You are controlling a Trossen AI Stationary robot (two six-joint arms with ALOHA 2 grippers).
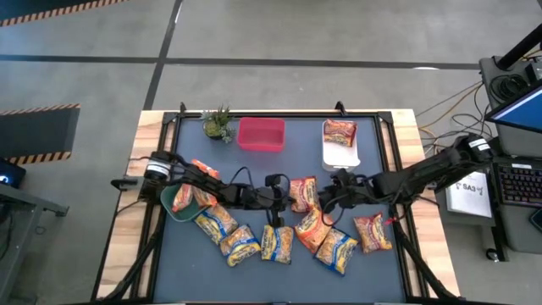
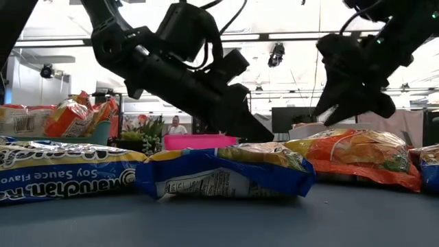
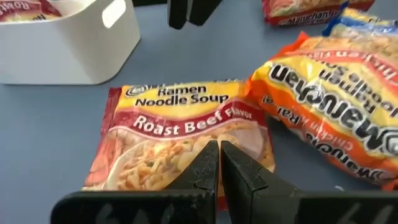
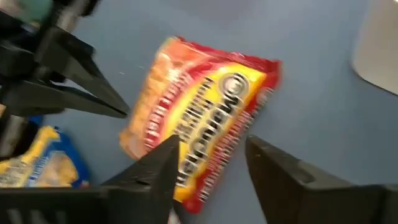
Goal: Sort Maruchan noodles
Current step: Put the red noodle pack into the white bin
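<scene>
Red "Roast Beef Flavor" Maruchan packet (image 3: 186, 140)

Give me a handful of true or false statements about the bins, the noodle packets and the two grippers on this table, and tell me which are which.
1. The white bin holds a red packet. True.
2. The pink bin is full of packets. False: no packet shows inside it in the high view.
3. The left gripper has its fingers shut. True: they meet over the Roast Beef packet.
4. The right gripper has its fingers pressed together. False: they stand apart, with the same red packet below them.
5. The green bowl sits at the right edge of the table. False: it is on the left side, with orange packets in it.
</scene>
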